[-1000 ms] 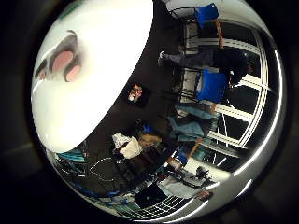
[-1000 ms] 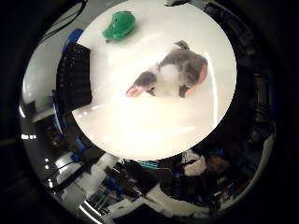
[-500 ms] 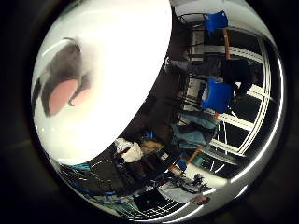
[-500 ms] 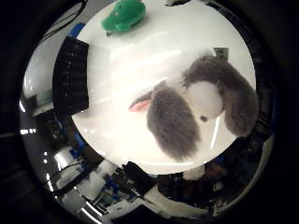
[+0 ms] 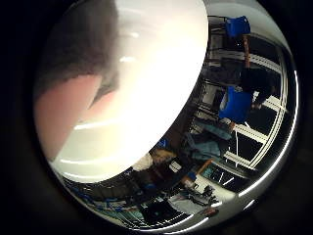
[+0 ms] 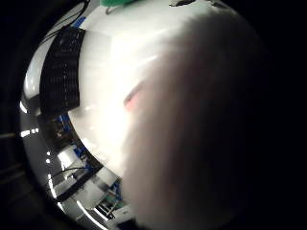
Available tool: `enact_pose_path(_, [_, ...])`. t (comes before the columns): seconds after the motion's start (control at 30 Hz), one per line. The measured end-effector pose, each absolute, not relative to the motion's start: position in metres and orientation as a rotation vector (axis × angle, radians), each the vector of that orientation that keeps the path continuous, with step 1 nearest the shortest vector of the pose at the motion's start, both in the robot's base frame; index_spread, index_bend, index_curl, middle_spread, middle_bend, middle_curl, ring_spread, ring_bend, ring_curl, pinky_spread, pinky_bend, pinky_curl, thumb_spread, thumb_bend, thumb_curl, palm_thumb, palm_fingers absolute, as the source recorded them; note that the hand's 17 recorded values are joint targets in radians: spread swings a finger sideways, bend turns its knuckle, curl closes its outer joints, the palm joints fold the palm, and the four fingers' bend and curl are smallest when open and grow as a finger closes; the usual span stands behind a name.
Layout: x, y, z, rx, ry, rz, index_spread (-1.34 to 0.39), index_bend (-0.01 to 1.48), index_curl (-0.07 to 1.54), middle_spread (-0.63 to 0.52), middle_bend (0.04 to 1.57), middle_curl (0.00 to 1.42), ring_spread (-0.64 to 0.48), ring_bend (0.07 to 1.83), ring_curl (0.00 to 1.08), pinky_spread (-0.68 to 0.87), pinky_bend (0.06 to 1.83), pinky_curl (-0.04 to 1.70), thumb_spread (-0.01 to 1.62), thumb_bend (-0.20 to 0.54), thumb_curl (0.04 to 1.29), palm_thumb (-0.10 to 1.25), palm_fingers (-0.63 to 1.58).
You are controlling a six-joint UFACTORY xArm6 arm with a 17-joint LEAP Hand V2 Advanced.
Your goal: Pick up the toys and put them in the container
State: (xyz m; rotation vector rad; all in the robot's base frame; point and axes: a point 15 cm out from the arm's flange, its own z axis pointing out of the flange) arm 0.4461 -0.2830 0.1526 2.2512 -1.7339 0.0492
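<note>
A grey and white plush toy [image 6: 206, 125] with pink parts lies on the round white table [image 6: 106, 105] and fills most of the right thumb side palm view, so it is very close to the palm. Its grey fur and a pink part [image 5: 64, 108] also fill one side of the right little finger side palm view. A green toy [image 6: 120, 4] lies at the table's far rim. A black slatted container [image 6: 65, 72] stands at the table's edge beside it.
Beyond the table's edge [image 5: 186, 108] the room shows blue chairs [image 5: 238, 101], windows and clutter on the floor.
The plush toy has grown from a small shape to filling the views; the palm has come down close onto it. The green toy now sits at the view's edge.
</note>
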Motion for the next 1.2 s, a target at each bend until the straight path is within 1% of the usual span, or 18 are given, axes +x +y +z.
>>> enact_pose_path(0.1, [0.445,-0.283,0.153,2.253,-1.736,0.055,-0.34,0.16,0.25,-0.01,0.26,0.32,0.18,0.3,0.28,0.43,0.39,0.31,0.93,-0.022,0.3,0.4,0.2])
enact_pose_path(0.13, [0.444,-0.284,0.154,2.251,-1.742,0.058,-0.33,0.14,0.24,-0.06,0.31,0.33,0.12,0.37,0.29,0.42,0.38,0.29,0.93,-0.021,0.3,0.42,0.33])
enact_pose_path(0.2, [0.442,-0.289,0.158,2.242,-1.754,0.066,-0.31,0.13,0.23,-0.14,0.39,0.37,-0.01,0.55,0.35,0.35,0.39,0.29,0.94,-0.026,0.3,0.44,0.48])
enact_pose_path(0.23, [0.441,-0.289,0.158,2.241,-1.754,0.065,-0.31,0.13,0.23,-0.18,0.44,0.39,-0.08,0.64,0.37,0.28,0.4,0.29,0.95,-0.023,0.3,0.46,0.55])
enact_pose_path(0.27, [0.44,-0.291,0.158,2.239,-1.757,0.064,-0.31,0.13,0.22,-0.22,0.52,0.42,-0.16,0.74,0.39,0.16,0.45,0.29,0.95,-0.026,0.3,0.46,0.68])
enact_pose_path(0.3, [0.439,-0.292,0.158,2.237,-1.759,0.063,-0.31,0.12,0.21,-0.24,0.54,0.44,-0.19,0.78,0.41,0.1,0.51,0.3,0.95,-0.027,0.3,0.46,0.73])
enact_pose_path(0.37, [0.435,-0.299,0.159,2.227,-1.772,0.062,-0.34,0.14,0.2,-0.3,0.62,0.49,-0.3,0.92,0.47,-0.25,0.74,0.35,0.96,-0.027,0.3,0.47,0.92])
enact_pose_path(0.4, [0.434,-0.301,0.16,2.225,-1.775,0.063,-0.34,0.15,0.2,-0.3,0.63,0.51,-0.31,0.95,0.48,-0.32,0.78,0.37,0.96,-0.027,0.3,0.47,0.96])
enact_pose_path(0.43, [0.433,-0.303,0.161,2.221,-1.778,0.06,-0.37,0.2,0.22,-0.32,0.68,0.54,-0.32,0.98,0.5,-0.41,0.82,0.38,0.96,-0.028,0.3,0.47,1.08])
enact_pose_path(0.5, [0.43,-0.305,0.161,2.215,-1.784,0.052,-0.4,0.27,0.28,-0.33,0.75,0.61,-0.32,1.04,0.55,-0.48,0.92,0.44,0.96,-0.028,0.3,0.47,1.16])
enact_pose_path(0.57, [0.428,-0.306,0.16,2.211,-1.784,0.044,-0.43,0.44,0.37,-0.34,0.83,0.68,-0.32,1.1,0.58,-0.46,1.06,0.51,0.97,-0.021,0.3,0.49,1.26])
enact_pose_path(0.6, [0.426,-0.306,0.16,2.208,-1.786,0.035,-0.44,0.52,0.42,-0.34,0.87,0.72,-0.31,1.13,0.6,-0.43,1.13,0.54,0.98,-0.017,0.3,0.51,1.22])
enact_pose_path(0.7, [0.415,-0.307,0.16,2.187,-1.8,-0.021,-0.43,0.77,0.58,-0.33,0.98,0.82,-0.29,1.23,0.66,-0.35,1.27,0.62,1.02,0.013,0.33,0.66,1.17])
enact_pose_path(0.73, [0.409,-0.308,0.16,2.175,-1.808,-0.05,-0.42,0.88,0.65,-0.33,1.04,0.87,-0.29,1.26,0.69,-0.31,1.32,0.66,1.04,0.036,0.34,0.76,1.14])
enact_pose_path(0.77, [0.401,-0.31,0.161,2.159,-1.821,-0.081,-0.4,0.93,0.68,-0.32,1.08,0.89,-0.28,1.28,0.7,-0.3,1.34,0.68,1.05,0.054,0.36,0.82,1.14])
enact_pose_path(0.87, [0.382,-0.315,0.172,2.115,-1.885,-0.149,-0.35,1.02,0.76,-0.29,1.16,0.94,-0.27,1.32,0.74,-0.25,1.38,0.73,1.08,0.07,0.39,0.93,1.1])
enact_pose_path(0.97, [0.376,-0.307,0.19,2.108,-1.904,-0.219,-0.31,1.06,0.82,-0.26,1.2,0.97,-0.26,1.36,0.78,-0.22,1.39,0.78,1.11,0.059,0.43,1.01,1.06])
enact_pose_path(1.2, [0.366,-0.28,0.276,2.124,-1.945,-0.389,-0.28,1.04,0.88,-0.23,1.24,0.98,-0.25,1.36,0.82,-0.19,1.37,0.87,1.12,0.001,0.5,1.06,1.03])
